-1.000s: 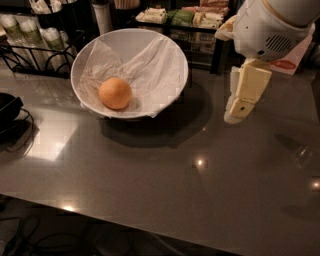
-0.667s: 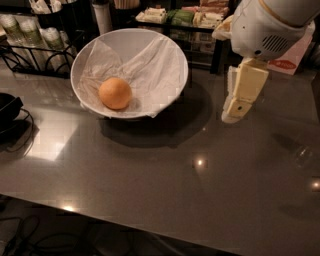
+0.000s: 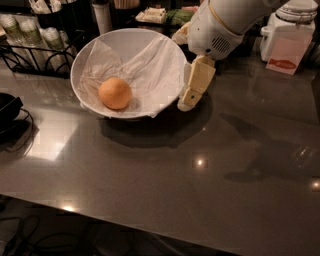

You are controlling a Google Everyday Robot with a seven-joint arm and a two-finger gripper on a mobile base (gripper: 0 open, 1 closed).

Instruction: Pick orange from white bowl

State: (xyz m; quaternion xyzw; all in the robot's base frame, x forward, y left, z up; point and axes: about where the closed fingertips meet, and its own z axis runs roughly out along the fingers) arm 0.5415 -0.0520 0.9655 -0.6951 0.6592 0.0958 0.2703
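Observation:
The orange (image 3: 115, 93) is round and smooth and lies on crumpled white paper in the left half of the white bowl (image 3: 162, 52). The bowl stands tilted toward me on the dark grey counter (image 3: 165, 190). My gripper (image 3: 188, 102) hangs from the white arm (image 3: 225, 25), pointing down, just outside the bowl's right rim and well above the counter. It is to the right of the orange, with the bowl wall between them. Nothing shows in the gripper.
A white lidded jar (image 3: 296, 20) with a pink label (image 3: 283, 54) stands at the back right. A black wire rack with cups (image 3: 27, 37) is at the back left. A black object with cables (image 3: 7, 110) sits at the left edge. Food packets (image 3: 160, 14) lie behind the bowl.
My gripper has moved left across the counter, from well to the right of the bowl to right beside its right rim. The bowl and orange have not moved.

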